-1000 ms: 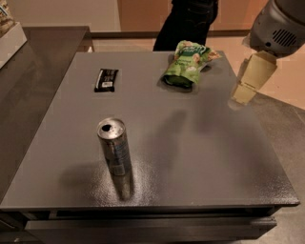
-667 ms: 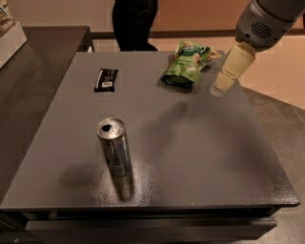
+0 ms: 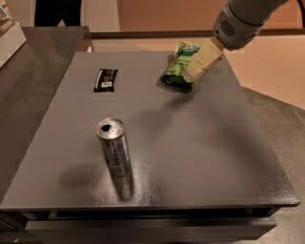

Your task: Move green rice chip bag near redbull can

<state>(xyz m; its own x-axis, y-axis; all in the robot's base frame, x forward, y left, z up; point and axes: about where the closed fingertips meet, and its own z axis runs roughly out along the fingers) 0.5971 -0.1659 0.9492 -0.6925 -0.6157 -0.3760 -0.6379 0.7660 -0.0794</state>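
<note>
The green rice chip bag [image 3: 177,66] lies crinkled at the far right of the grey table [image 3: 190,143]. My gripper [image 3: 199,64] reaches in from the upper right and its pale fingers overlap the bag's right side. The redbull can [image 3: 115,148], slim and silver with bluish markings, stands upright at the near left of the table, well apart from the bag.
A small flat black wrapped bar [image 3: 105,79] lies at the far left of the table. A person's dark legs [image 3: 57,12] stand behind the table at the upper left. A grey counter [image 3: 28,71] runs along the left side.
My gripper has moved left and down from beside the bag's right to over the bag. The person behind the table has moved left. The can and the bar have not moved.
</note>
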